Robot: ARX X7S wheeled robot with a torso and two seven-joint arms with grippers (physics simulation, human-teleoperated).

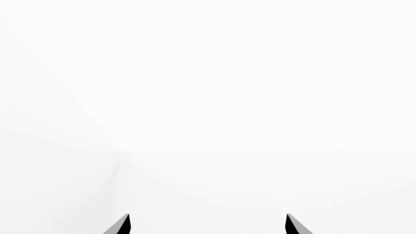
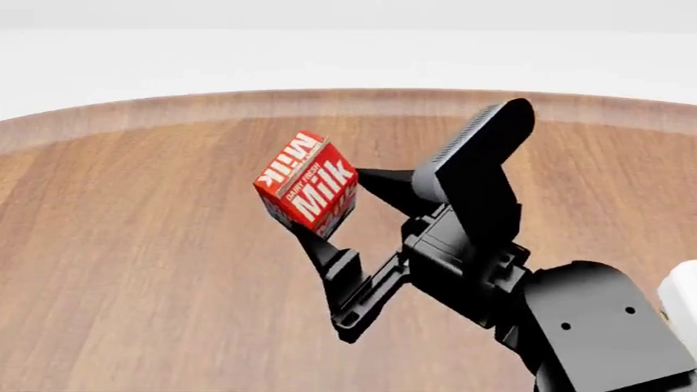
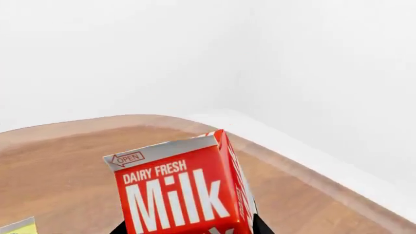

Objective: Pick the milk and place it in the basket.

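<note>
I have the milk (image 2: 307, 184) up off the wooden surface (image 2: 142, 269), pinched between the two fingers of the right pincer (image 2: 326, 214), which is clamped narrow on its sides. The carton hangs tilted in the air, red top turned toward the head camera, roughly over the middle of the surface and well short of its curved far edge. From the right wrist view the red "Dairy Fresh Milk" face (image 3: 183, 195) fills the lower part of the picture, so the grip looks seated rather than marginal.

So the pick is done, by my reckoning. What is left is the whole placing half: carry the carton to the basket, lower it in, let go. Only the white rim of the basket is in view, at the right edge of the head view (I would need to turn the head or torso to see more of it).

The left pincer (image 1: 208, 225) shows only two dark fingertips set wide apart against blank white, holding nothing.

A sliver of something yellow (image 3: 18, 227) sits on the surface in the wrist view; I cannot tell what it is.
</note>
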